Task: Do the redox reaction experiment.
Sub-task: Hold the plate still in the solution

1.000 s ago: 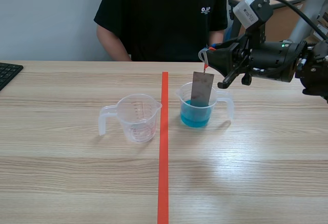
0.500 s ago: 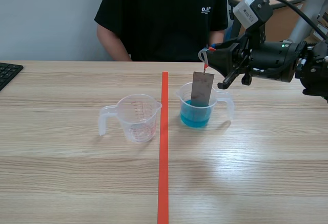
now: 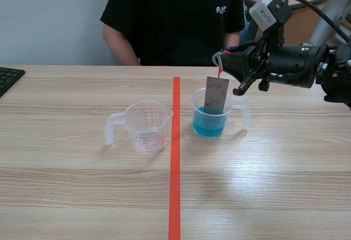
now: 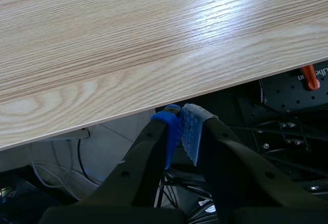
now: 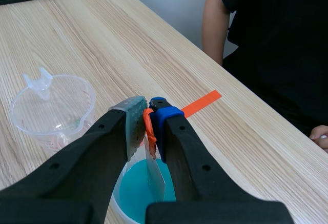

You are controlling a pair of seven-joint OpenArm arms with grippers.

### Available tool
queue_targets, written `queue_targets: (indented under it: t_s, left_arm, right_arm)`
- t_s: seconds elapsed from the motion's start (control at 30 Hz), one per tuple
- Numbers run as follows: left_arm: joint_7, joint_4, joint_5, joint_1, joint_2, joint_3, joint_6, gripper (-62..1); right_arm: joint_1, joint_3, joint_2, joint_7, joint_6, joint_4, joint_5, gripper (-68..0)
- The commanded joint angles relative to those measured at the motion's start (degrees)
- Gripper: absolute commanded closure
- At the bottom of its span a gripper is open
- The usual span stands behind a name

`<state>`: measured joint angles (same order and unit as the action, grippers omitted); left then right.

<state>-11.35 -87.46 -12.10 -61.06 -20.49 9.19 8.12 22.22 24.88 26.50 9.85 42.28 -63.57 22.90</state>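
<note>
While the left gripper (image 4: 180, 125), pads pressed together on nothing, hangs past the table (image 4: 154, 39) edge, an empty cup (image 3: 147, 126) stands left of the blue-filled cup (image 3: 211, 122); a metal strip (image 3: 216, 94) dips into that cup, its orange tab (image 5: 149, 129) pinched by the right gripper (image 3: 221, 63) above.

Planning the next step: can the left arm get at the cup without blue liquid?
Probably yes: nothing stands around the clear cup on its side. But the left hand is shut, off by the table edge, so it must open first.
</note>
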Motion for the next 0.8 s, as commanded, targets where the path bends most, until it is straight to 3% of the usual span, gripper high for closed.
queue_targets:
  t_s: [0.0, 0.77]
  left_arm:
    - [-0.6, -0.3, -0.3, 0.0, -0.3, 0.3, 0.1, -3.1]
    - [-0.6, -0.3, -0.3, 0.0, -0.3, 0.3, 0.1, -3.1]
  right_arm:
    - [1.6, 0.0, 0.6, 0.2, 0.4, -0.1, 0.2, -1.6]
    - [1.6, -0.6, 0.9, -0.7, 0.4, -1.7, 0.5, -1.6]
